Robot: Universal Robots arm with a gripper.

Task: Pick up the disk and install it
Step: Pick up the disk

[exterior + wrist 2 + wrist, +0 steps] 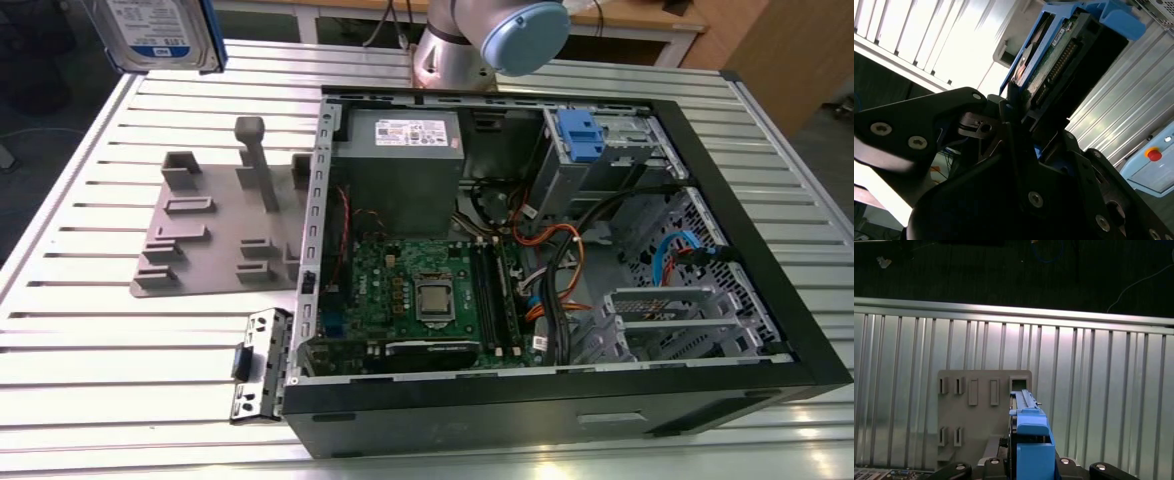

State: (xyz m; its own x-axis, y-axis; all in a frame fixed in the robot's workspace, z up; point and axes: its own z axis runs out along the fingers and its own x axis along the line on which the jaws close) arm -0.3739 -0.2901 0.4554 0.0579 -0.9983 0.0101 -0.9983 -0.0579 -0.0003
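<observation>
Clearly lifted off the slatted metal table, the disk hangs at the upper corner of the exterior view's left, its white-and-blue label facing the camera. To the right of it and lower down, a grey holder plate with upright posts rests on the slats. Near its lower corner a small dark metal bracket lies just beside the open computer case. Inside the case, going rightward, come the grey power supply box, with the green motherboard below it, then a drive cage topped by a blue latch piece. The arm's base stands behind the case. In the second wrist view the gripper is clamped narrowly on one end of the disk, its black fingers pressed against the two faces. In the first wrist view the disk shows edge-on over the holder plate.
</observation>
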